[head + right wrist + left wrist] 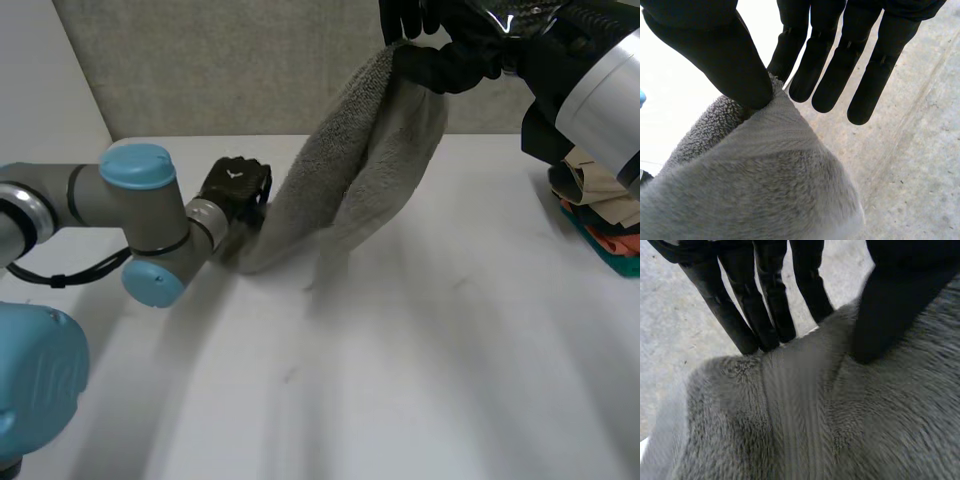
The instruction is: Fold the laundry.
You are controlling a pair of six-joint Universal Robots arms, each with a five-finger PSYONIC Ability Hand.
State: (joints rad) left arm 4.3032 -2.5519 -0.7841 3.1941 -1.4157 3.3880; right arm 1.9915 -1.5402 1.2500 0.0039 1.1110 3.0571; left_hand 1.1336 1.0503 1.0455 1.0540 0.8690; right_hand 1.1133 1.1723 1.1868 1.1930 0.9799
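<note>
Fingers (792, 50) pinch towel (360, 170), slanting from left hand (235, 188) up to right hand (450, 55).

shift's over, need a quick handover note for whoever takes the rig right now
Left hand: shut on the grey towel, pinching its low end down at the table.
Right hand: shut on the towel's top edge, thumb against a finger, raised high.
The towel hangs slanted between the hands. A pile of clothes sits at the table's right edge.
Done: towel gripped at both ends, right end lifted.
Left: lay it flat, fold it, then likely the pile.
</note>
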